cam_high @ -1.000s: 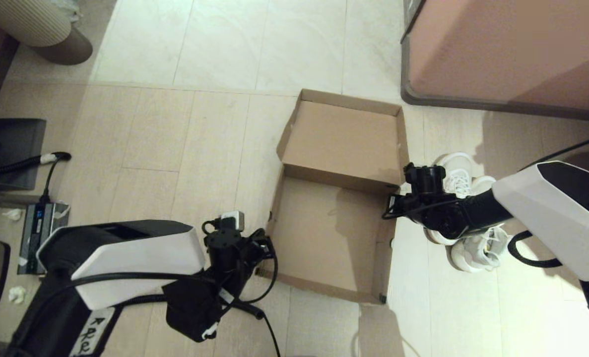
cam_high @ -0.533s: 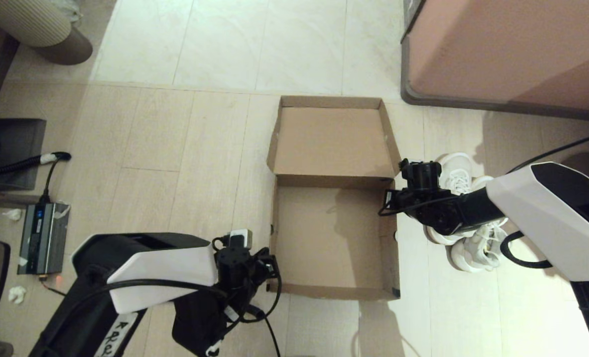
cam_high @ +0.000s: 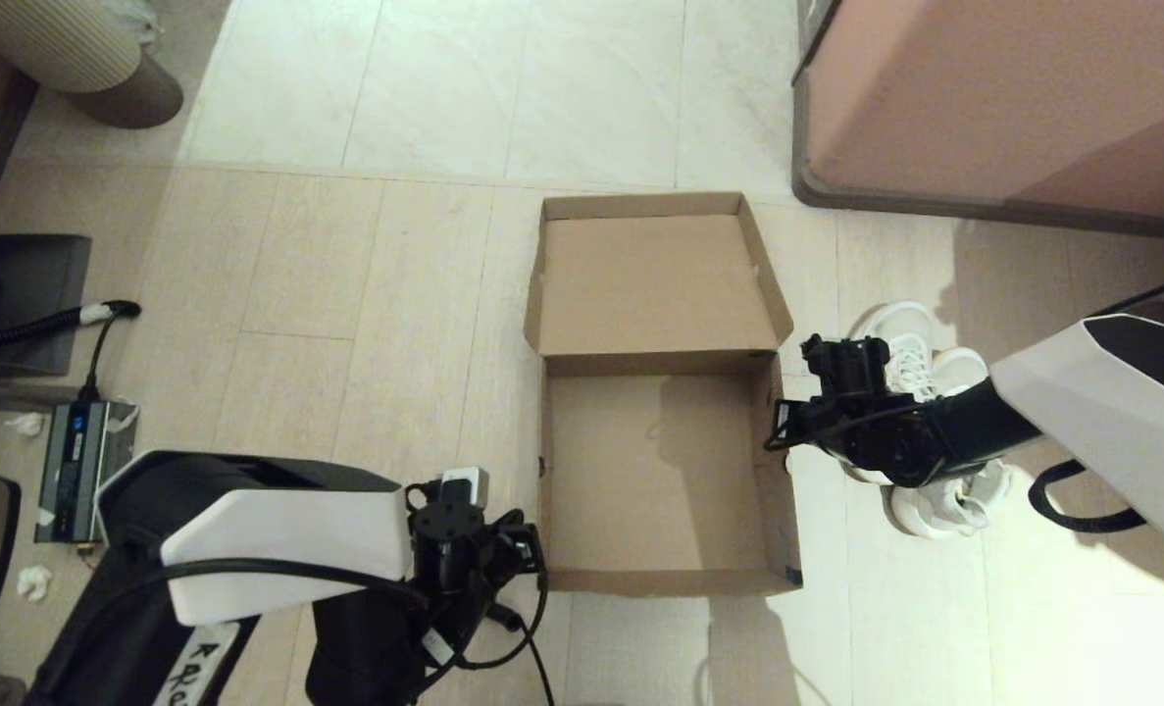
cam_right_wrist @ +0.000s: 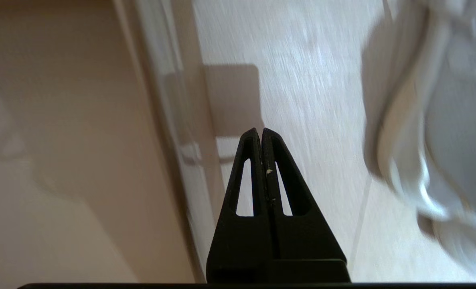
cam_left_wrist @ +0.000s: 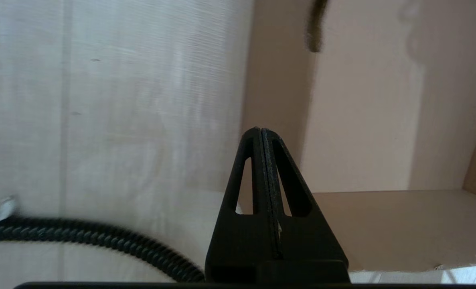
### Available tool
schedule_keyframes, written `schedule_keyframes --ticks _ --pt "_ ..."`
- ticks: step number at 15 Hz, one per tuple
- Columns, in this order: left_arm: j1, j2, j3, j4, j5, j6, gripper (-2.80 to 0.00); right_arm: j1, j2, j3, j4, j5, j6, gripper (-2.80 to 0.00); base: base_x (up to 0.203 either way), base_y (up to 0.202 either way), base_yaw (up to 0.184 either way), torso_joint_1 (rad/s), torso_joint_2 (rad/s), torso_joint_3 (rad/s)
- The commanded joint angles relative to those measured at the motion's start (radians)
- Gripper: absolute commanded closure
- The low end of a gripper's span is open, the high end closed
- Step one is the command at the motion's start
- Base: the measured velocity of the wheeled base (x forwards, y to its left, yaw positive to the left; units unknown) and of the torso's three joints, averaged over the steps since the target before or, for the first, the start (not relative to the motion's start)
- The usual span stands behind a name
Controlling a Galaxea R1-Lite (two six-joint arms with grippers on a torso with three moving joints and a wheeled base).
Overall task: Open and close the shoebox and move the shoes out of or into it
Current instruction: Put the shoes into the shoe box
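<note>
Cardboard shoebox (cam_high: 660,471) lies open and empty on the floor, shoes (cam_high: 925,412) just beside its right wall. My right gripper (cam_right_wrist: 260,134), fingers pressed together, empty, hovers between them; I'd spread them before descending on a sneaker. Left gripper (cam_left_wrist: 262,134), likewise closed, waits at the box's near-left corner.

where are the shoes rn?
In the head view the shoes sit on the floor on the robot's right, just outside the open, empty shoebox, partly hidden under the right gripper.
</note>
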Motion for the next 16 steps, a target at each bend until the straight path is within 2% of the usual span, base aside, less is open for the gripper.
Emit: schedule_keyframes --ticks 1,4,9,16 --pt "0.012 -0.038 0.022 -0.008 0.003 -0.005 0.00 0.001 -0.055 0.085 -0.011 -0.001 0.018 0.00 0.000 0.000 0.000 0.000 0.00 0.000" --pt "0.061 -0.042 -0.040 -0.008 -0.002 -0.005 0.00 0.002 -0.062 0.155 -0.043 0.008 0.040 0.00 0.000 0.000 0.000 0.000 0.00 0.000" --pt "0.070 0.012 -0.192 -0.008 -0.002 -0.003 0.00 0.042 -0.054 0.221 -0.100 0.012 0.038 0.00 0.000 0.000 0.000 0.000 0.00 0.000" --pt "0.078 0.040 -0.219 -0.008 -0.003 -0.004 0.00 0.086 -0.075 0.349 -0.157 0.009 0.040 0.00 0.000 0.000 0.000 0.000 0.00 0.000"
